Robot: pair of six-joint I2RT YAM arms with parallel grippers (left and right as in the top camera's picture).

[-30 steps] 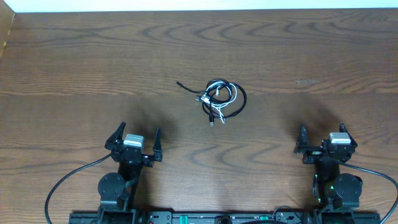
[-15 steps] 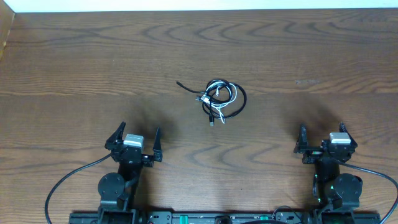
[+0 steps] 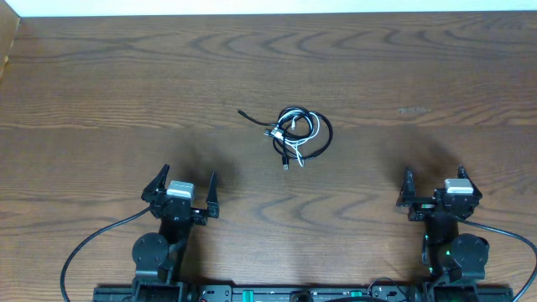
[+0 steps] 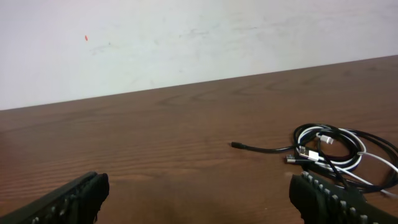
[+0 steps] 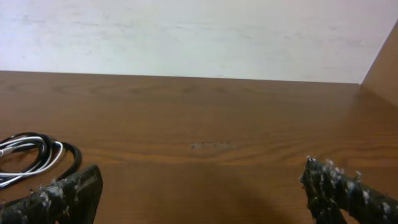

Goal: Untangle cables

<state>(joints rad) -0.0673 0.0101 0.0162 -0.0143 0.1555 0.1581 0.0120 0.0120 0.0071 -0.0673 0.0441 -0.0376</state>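
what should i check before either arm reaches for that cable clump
1. left gripper open and empty: ok
2. right gripper open and empty: ok
3. cables lying on the table, apart from both grippers: ok
4. free end to grab: ok, a black plug end sticks out of the clump toward the left arm's side
5. cables separated: not ok, black and white loops overlap in one clump
6. which loop lies on top: cannot tell

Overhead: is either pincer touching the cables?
No: the cables lie in a tangle, well apart from the open left pincer and right pincer.
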